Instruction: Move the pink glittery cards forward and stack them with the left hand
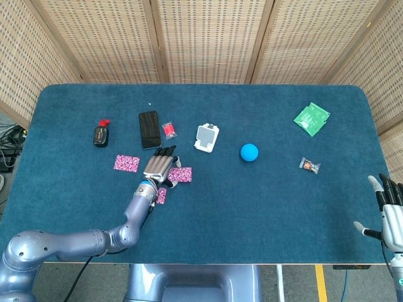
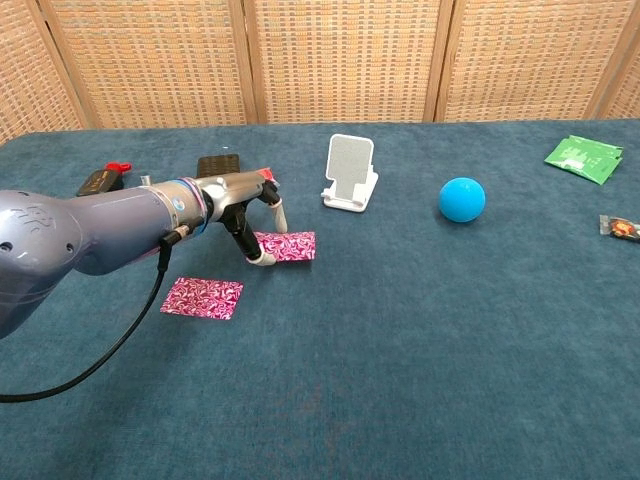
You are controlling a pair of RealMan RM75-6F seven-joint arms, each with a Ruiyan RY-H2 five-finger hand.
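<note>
Of three pink glittery cards, two lie flat on the blue table and one is held just above it. One card [image 1: 126,163] sits left of my left hand [image 1: 158,167]; the arm hides it in the chest view. A second card [image 1: 181,174] [image 2: 286,246] is held in the fingertips [image 2: 262,257] of my left hand [image 2: 250,215], which pinch its left end. The third card [image 1: 161,195] [image 2: 203,298] lies nearer me, half under the wrist in the head view. My right hand [image 1: 390,211] hangs open off the table's near right corner.
A black phone [image 1: 150,129], a red packet [image 1: 169,130] and a black key fob [image 1: 101,134] lie beyond the cards. A white phone stand [image 1: 206,138] and a blue ball [image 1: 249,151] stand to the right. A green packet [image 1: 312,118] and a small sweet [image 1: 309,165] lie far right.
</note>
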